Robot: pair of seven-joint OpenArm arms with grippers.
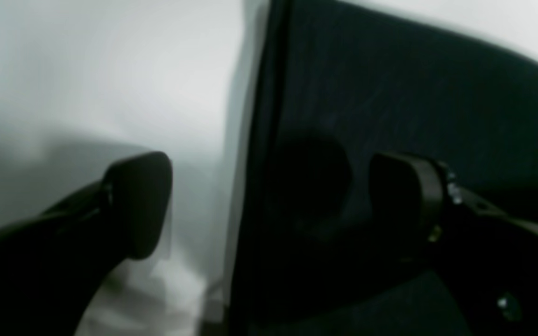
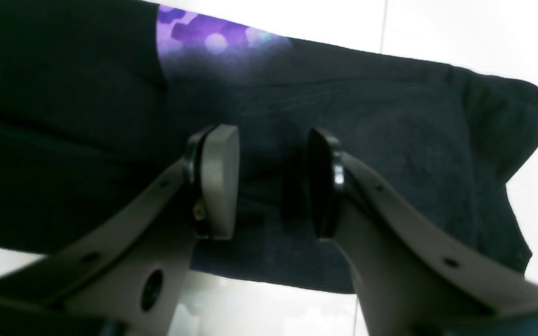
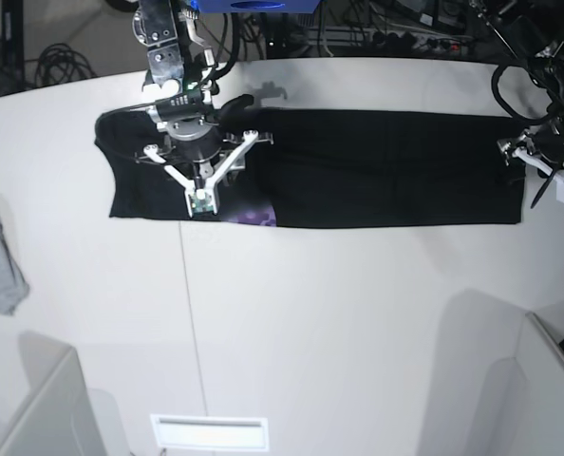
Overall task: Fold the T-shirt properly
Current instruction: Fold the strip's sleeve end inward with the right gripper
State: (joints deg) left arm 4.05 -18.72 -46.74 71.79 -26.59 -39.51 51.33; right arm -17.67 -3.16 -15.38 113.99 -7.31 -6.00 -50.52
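White worktop [image 3: 310,313] carries the large black cloth T-shirt [image 3: 386,166], folded into a long band. Right hand [image 2: 273,186] hovers over it, parted, grasping nothing. Left hand [image 1: 269,205] released, straddling the shirt's edge.

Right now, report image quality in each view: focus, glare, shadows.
Left wrist view: soft and blurred, the open left gripper and T-shirt nearly merging in darkness. Right wrist view: sharper on the right gripper, but the white table is blown out. Base view: evenly lit and clear, with soft shadows low on the table.
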